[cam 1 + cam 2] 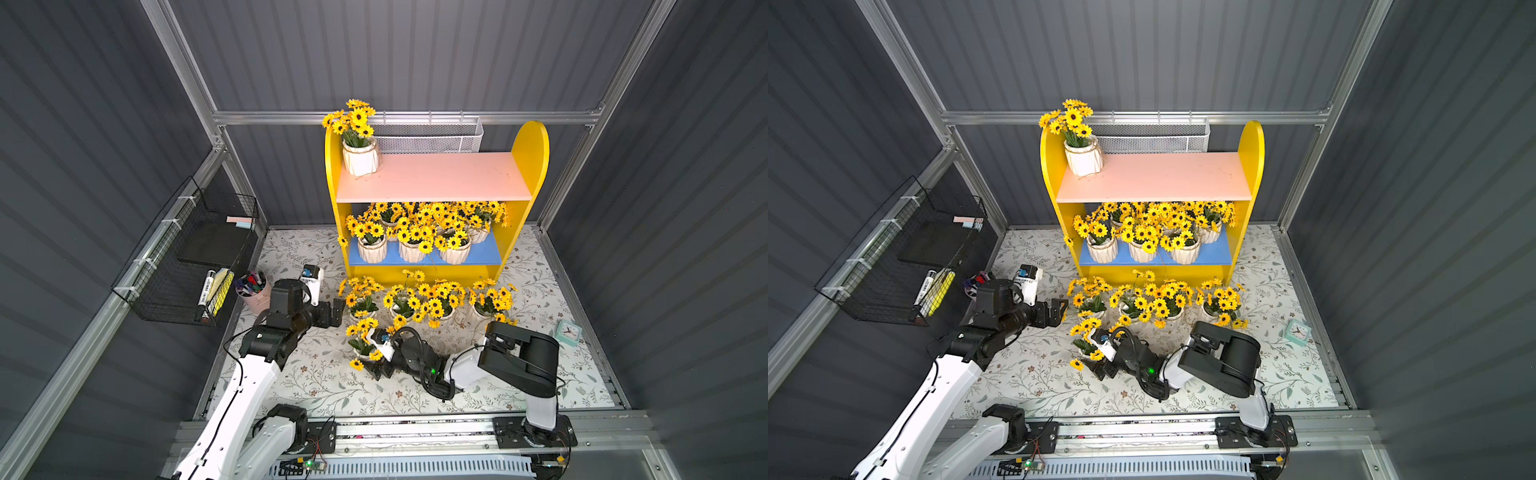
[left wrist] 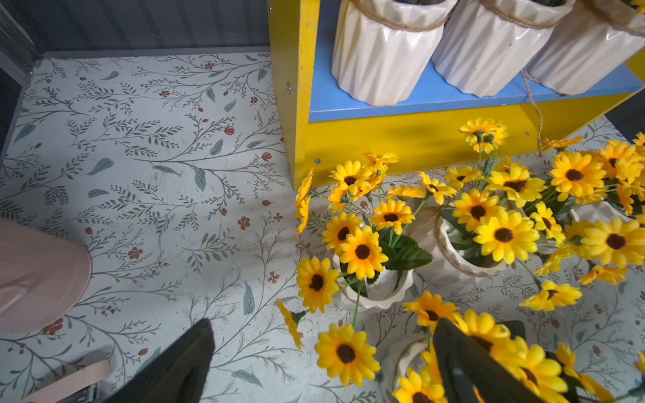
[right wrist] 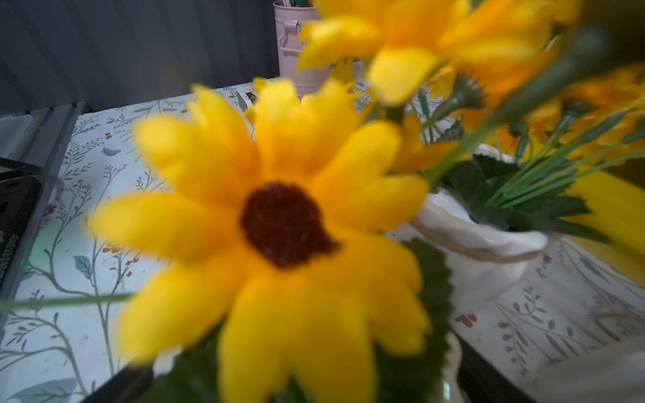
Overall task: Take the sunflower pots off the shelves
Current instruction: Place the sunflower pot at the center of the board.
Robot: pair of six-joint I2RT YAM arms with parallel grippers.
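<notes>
The shelves [image 1: 436, 176] stand at the back. One sunflower pot [image 1: 360, 158] is on the pink upper board at its left end. Several pots [image 1: 411, 251] crowd the blue lower board [image 2: 401, 104]. More pots [image 1: 401, 309] stand on the floor in front. My right gripper [image 1: 368, 360] [image 3: 307, 383] is low at the front-left pot [image 1: 362, 352], jaws spread wide with a finger against each side; blurred flowers fill its wrist view. My left gripper [image 1: 334, 313] [image 2: 323, 328] hangs open and empty left of the floor pots.
A pink cup of pens [image 1: 251, 291] and a black wire rack [image 1: 187, 257] are at the left. A white mesh basket [image 1: 428, 139] hangs behind the shelves. A teal clock [image 1: 568, 332] sits at the right. The arms' rail [image 1: 415, 432] runs along the front.
</notes>
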